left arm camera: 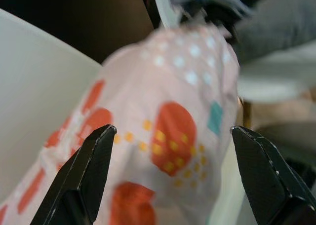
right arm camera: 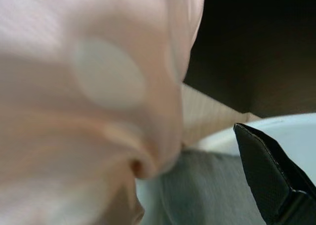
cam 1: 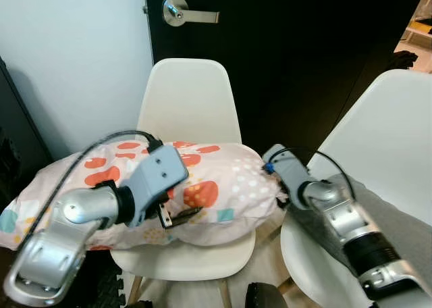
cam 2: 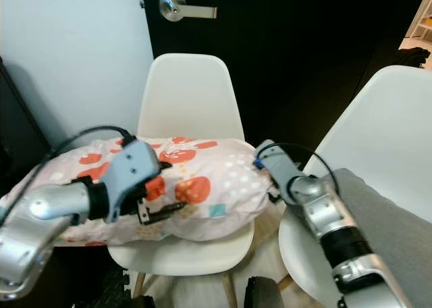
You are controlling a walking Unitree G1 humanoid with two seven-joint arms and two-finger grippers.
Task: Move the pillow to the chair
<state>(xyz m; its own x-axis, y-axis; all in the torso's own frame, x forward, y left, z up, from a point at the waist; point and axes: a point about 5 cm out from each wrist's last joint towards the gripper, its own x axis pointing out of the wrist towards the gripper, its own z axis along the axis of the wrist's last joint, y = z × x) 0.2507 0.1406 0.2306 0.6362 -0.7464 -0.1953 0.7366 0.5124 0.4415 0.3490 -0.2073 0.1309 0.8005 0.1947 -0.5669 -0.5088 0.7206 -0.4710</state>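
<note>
Two silver arms are reaching over a white chair (cam 1: pixel 189 105) standing before a black door (cam 1: pixel 297 58). Nearest the camera, the left gripper (left arm camera: pixel 170 175) is hovering over the front of the pillow (cam 1: pixel 216 180), its jaws spread wide apart with the spotted cover showing between the fingertips. The right gripper (cam 1: pixel 278 186) is pressing at the pillow's right end; one black finger (right arm camera: pixel 274 175) is visible in the wrist view, and whether those jaws are apart or together cannot be told.

The pillow, pink with red, teal and white spots, is lying across the chair's seat, overhanging both side edges, its left end sagging well past the seat. A second white chair (cam 1: pixel 385 139) is standing at the right, a grey cloth (cam 1: pixel 398 220) draped on its seat. Beyond, a pale wall (cam 1: pixel 74 58) is meeting the door, whose silver handle (cam 1: pixel 189 12) is catching light. The floor is largely hidden. No writing is readable.
</note>
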